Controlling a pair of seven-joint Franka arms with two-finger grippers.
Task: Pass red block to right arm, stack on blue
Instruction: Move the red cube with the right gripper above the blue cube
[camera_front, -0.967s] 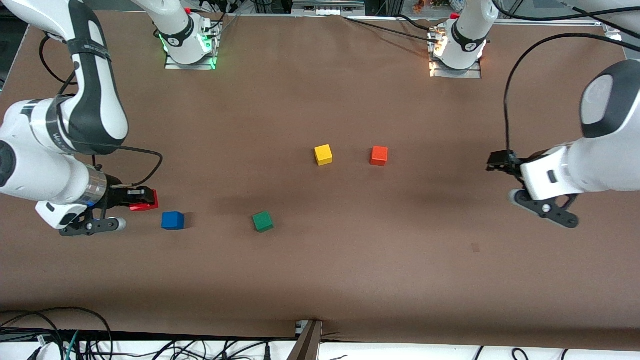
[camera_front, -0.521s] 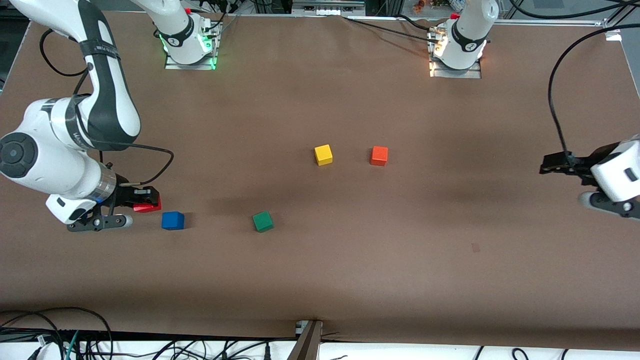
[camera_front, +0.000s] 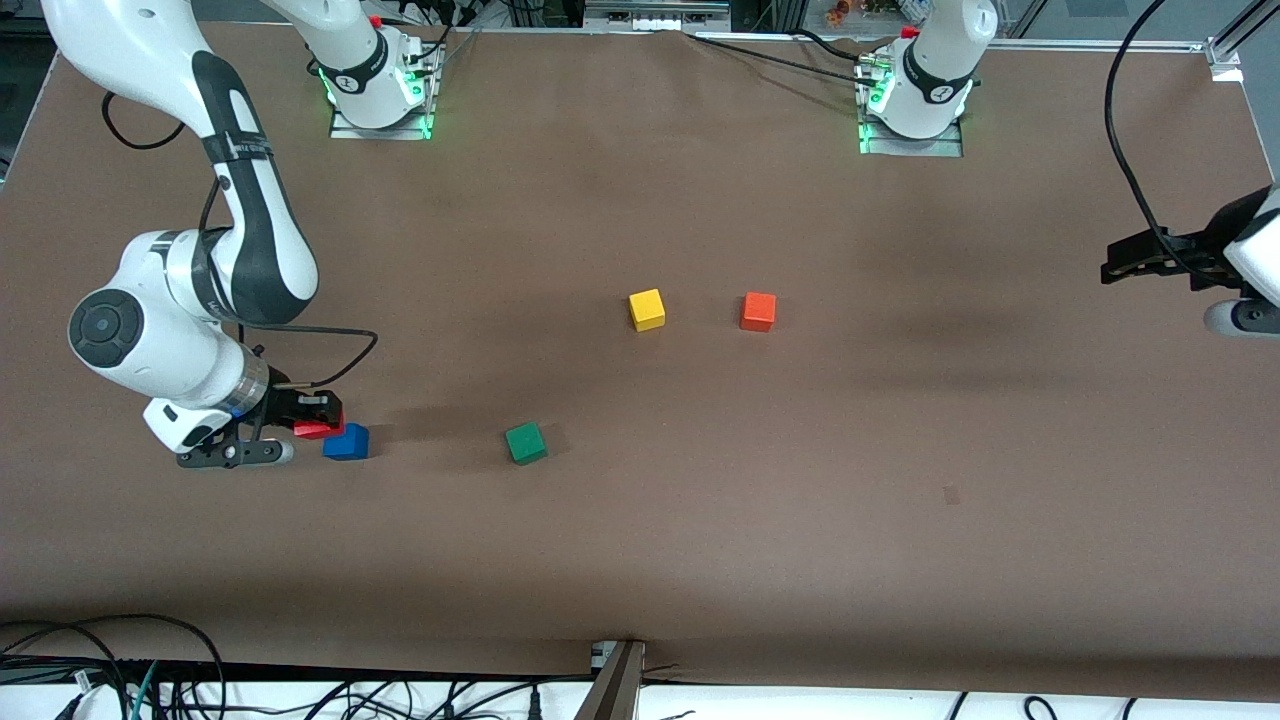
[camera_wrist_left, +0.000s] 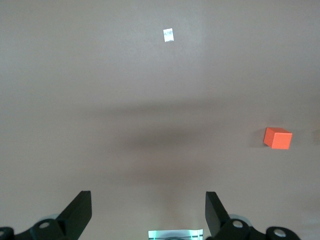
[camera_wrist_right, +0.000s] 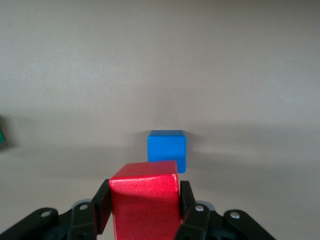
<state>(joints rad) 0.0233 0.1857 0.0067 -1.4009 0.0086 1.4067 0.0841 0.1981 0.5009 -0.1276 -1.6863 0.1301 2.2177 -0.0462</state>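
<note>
Red block held above the blue one

Grip on the red block (camera_front: 318, 428) comes from the right gripper (camera_front: 312, 418), whose black fingers (camera_wrist_right: 102, 206) are clamped on two of its sides (the wrist view shows the cube filling the gap between them). The gripper carries it well above the table (camera_front: 700, 520) at the right arm's end, above the blue block (camera_front: 346, 441) and overlapping its edge in the front view. The blue cube sits flat on the table, with the green cube (camera_front: 525, 442) well apart toward the middle. The yellow cube (camera_front: 647, 309) and the orange cube (camera_front: 758, 311) stand near each other, farther from the front camera. The left gripper (camera_wrist_left: 148, 212) waits over bare table at the left arm's end, jaws wide apart and holding nothing.
</note>
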